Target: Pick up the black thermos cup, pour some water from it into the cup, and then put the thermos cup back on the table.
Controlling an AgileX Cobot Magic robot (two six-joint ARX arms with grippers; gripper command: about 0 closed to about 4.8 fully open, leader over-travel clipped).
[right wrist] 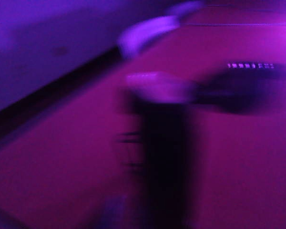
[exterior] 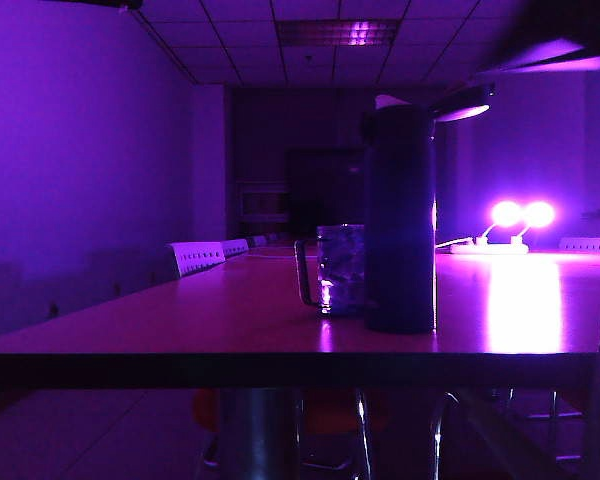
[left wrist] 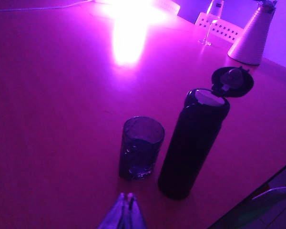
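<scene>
The black thermos cup (exterior: 400, 220) stands upright on the table (exterior: 180, 320) with its flip lid (left wrist: 233, 81) open. The cup (exterior: 340, 268), a short clear glass mug, stands close beside it on the left with its handle pointing away from the thermos. In the left wrist view my left gripper (left wrist: 127, 195) hovers just short of the cup (left wrist: 140, 148) and thermos (left wrist: 193, 143), its fingers pressed together and empty. My right arm is a blurred streak (exterior: 545, 55) above and to the right of the thermos. The right wrist view is smeared; the thermos (right wrist: 164, 157) looms close and the right gripper's jaws cannot be made out.
The room is dark and purple-lit. Two bright lamps (exterior: 520, 215) glare on the far right of the table. White chair backs (exterior: 195, 257) line the left side. A pale cone-shaped object (left wrist: 252, 36) and a stemmed glass (left wrist: 210, 24) stand farther off. The table's edge (left wrist: 257, 186) runs near the thermos.
</scene>
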